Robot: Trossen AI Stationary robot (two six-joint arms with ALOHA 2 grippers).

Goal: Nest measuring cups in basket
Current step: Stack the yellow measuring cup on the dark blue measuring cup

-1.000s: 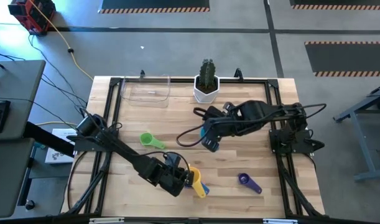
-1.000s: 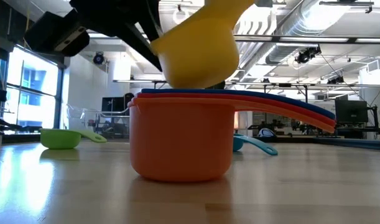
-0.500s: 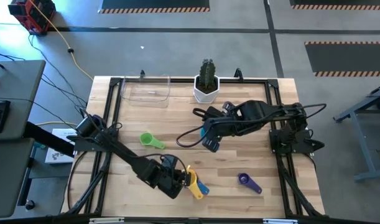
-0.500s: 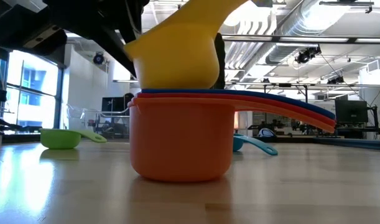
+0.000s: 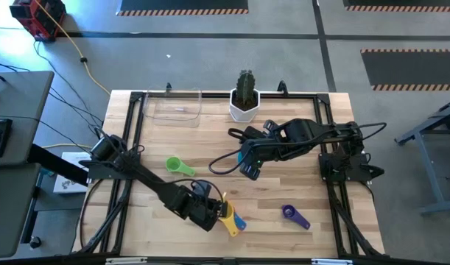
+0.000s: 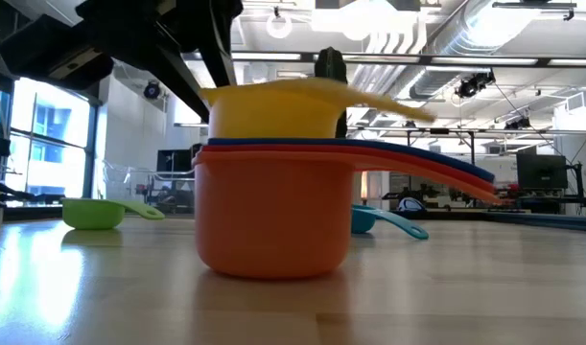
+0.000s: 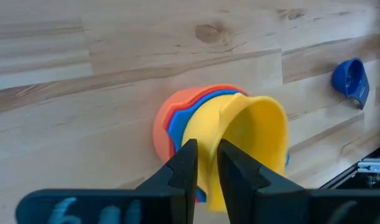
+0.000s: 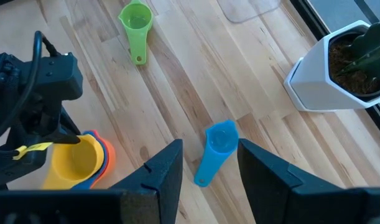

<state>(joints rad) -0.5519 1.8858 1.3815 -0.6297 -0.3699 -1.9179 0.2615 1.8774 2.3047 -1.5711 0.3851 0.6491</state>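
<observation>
A stack of measuring cups stands near the table's near edge: orange (image 6: pixel 273 220) outermost, then red and blue, with the yellow cup (image 7: pixel 255 134) seated level on top. My left gripper (image 7: pixel 206 148) is opening on the yellow cup (image 5: pixel 226 212). My right gripper (image 8: pixel 208 165) hovers open above mid-table, over the teal cup (image 8: pixel 217 146), which lies flat on the wood. The green cup (image 5: pixel 179 165) and the purple cup (image 5: pixel 294 215) lie apart on the table. The clear basket (image 5: pixel 173 107) sits at the far edge. My left gripper is loosening around the yellow cup's wall at the rim (image 7: pixel 208 124), on the side away from its handle (image 6: pixel 398 103), one finger inside the bowl and one outside. The fingers slant down from the table's left. The cup sits level, nested in the blue cup of the stack.
A white pot with a cactus (image 5: pixel 244 103) stands at the far edge, right of the basket. Black frame rails run along the table's sides. Bare wood lies between the stack and the purple cup, and in front of the basket.
My left gripper has come down and carried the yellow cup from a tilted pose just above the stack into it. The cup has levelled out and now sits nested on top, its handle over the other handles. The stack has shifted slightly.
</observation>
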